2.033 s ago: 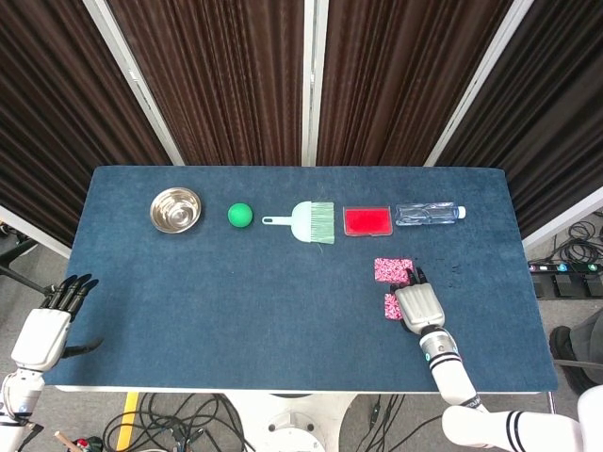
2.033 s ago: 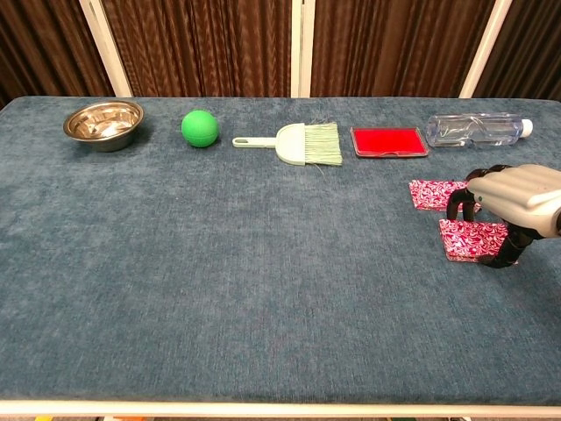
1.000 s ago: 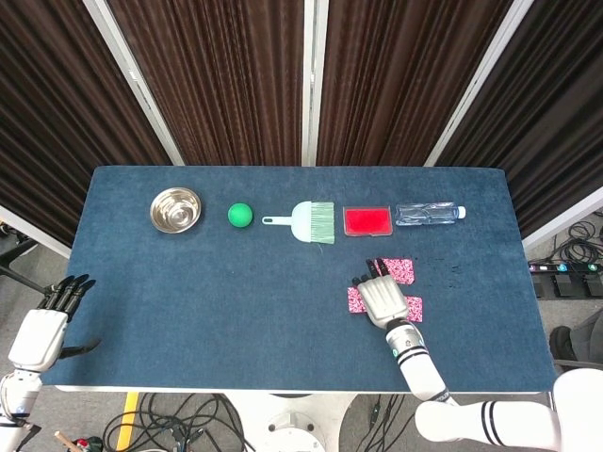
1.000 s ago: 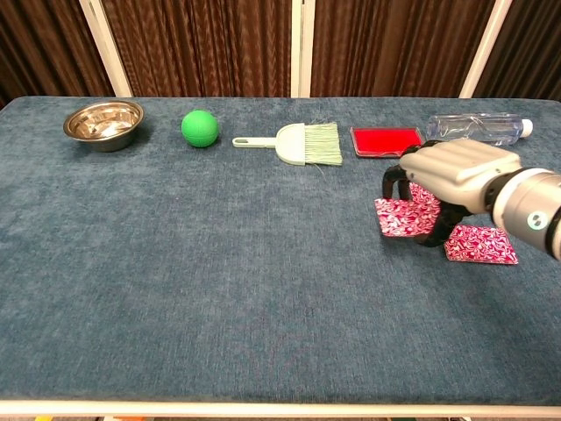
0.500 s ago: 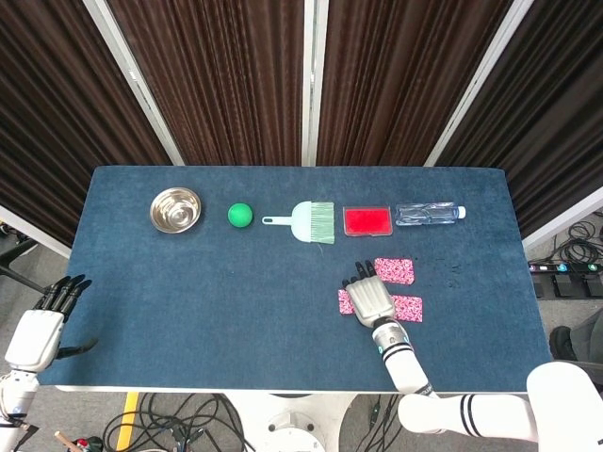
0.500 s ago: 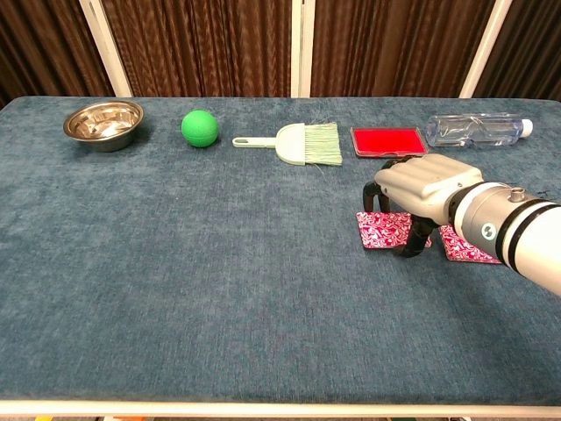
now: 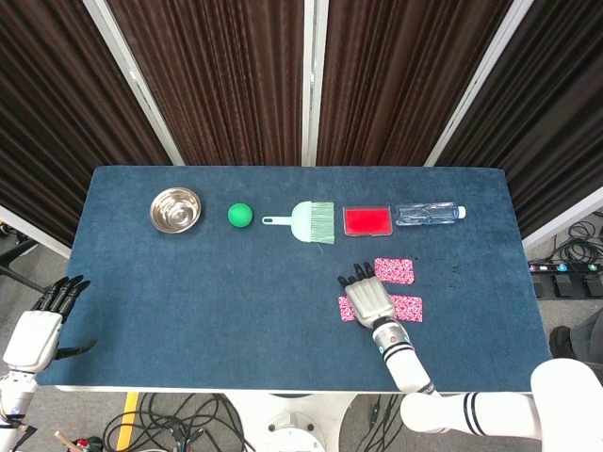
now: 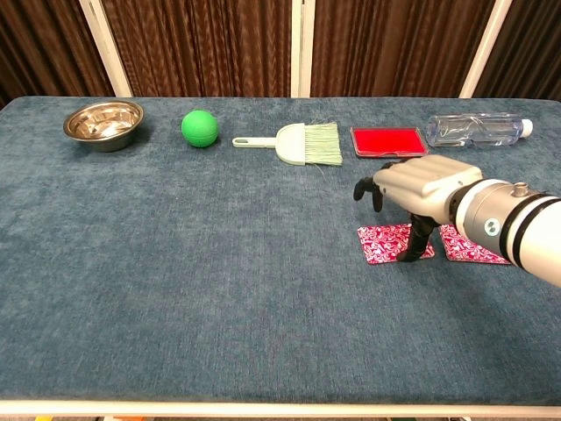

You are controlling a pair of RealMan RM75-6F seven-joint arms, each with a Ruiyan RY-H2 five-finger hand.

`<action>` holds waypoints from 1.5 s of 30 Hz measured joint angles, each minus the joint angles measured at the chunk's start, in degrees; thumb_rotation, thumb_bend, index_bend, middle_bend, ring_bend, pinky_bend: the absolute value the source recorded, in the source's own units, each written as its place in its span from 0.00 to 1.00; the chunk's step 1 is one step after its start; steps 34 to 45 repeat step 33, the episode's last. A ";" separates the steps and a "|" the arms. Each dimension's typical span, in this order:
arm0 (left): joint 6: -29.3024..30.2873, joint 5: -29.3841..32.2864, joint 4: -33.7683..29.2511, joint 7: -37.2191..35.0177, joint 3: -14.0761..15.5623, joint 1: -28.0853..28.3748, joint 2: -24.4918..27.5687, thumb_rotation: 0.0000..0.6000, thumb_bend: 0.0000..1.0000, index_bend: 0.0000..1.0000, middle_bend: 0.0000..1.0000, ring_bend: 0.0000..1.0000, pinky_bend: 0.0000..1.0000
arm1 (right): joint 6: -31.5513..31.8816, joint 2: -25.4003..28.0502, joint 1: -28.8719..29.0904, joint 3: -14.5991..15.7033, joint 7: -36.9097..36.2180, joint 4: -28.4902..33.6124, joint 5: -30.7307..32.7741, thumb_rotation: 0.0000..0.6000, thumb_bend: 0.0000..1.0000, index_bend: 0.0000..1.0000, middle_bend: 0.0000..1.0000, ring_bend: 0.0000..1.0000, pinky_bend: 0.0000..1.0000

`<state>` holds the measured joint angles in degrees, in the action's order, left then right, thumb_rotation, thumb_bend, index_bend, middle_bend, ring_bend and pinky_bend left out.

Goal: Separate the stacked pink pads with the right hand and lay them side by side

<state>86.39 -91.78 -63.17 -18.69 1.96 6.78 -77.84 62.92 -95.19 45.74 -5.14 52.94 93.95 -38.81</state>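
Observation:
Three pink patterned pads lie on the blue table. In the head view one pad [image 7: 394, 270] sits farther back and two lie nearer in a row: a right pad [image 7: 410, 308] and a left pad [image 7: 346, 309] partly under my right hand [image 7: 369, 299]. The chest view shows that left pad [image 8: 383, 243] flat beside the right pad [image 8: 478, 248], a small gap between them. My right hand [image 8: 422, 182] hovers over the left pad with its fingers lifted and spread, and only the thumb reaches down to the pad's edge. My left hand [image 7: 38, 330] hangs off the table's front left corner, fingers extended and holding nothing.
Along the far side stand a steel bowl [image 7: 176, 208], a green ball [image 7: 240, 215], a pale green brush [image 7: 306, 221], a red tray [image 7: 366, 221] and a clear bottle [image 7: 429, 214]. The table's front edge runs under my right forearm near the elbow.
My right hand carried a pad leftwards from on top of the right pad and set it on the table. Its fingers have since lifted off the pad. The left hand stayed put.

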 measured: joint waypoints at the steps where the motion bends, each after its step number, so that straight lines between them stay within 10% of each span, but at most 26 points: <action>1: 0.05 -0.03 -0.10 0.06 -0.02 0.01 0.03 1.00 0.00 0.10 0.07 0.04 0.23 | 0.42 0.59 -0.30 -0.06 -0.94 0.76 -0.96 1.00 0.09 0.16 0.26 0.00 0.00; 11: -0.36 -0.45 -1.69 1.38 0.13 0.42 0.70 1.00 0.00 0.10 0.07 0.04 0.23 | 7.28 12.05 -7.11 3.33 -12.19 7.70 -17.35 1.00 0.09 0.07 0.16 0.00 0.00; 20: 0.12 -0.46 -5.57 5.13 -0.44 0.68 2.37 1.00 0.00 0.10 0.07 0.04 0.23 | 19.09 21.04 -20.19 10.41 -34.69 1.25 -35.00 1.00 0.08 0.00 0.10 0.00 0.00; 31: 2.76 1.04 -7.06 10.81 -2.78 0.14 1.19 1.00 0.00 0.10 0.07 0.04 0.21 | 28.49 17.33 -34.22 13.25 -51.26 -20.38 -43.84 1.00 0.10 0.00 0.09 0.00 0.00; 45: 2.78 1.06 -7.20 11.81 -2.92 0.21 0.99 1.00 0.00 0.10 0.07 0.04 0.21 | 28.86 17.03 -35.10 13.04 -51.78 -21.05 -44.77 1.00 0.10 0.00 0.09 0.00 0.00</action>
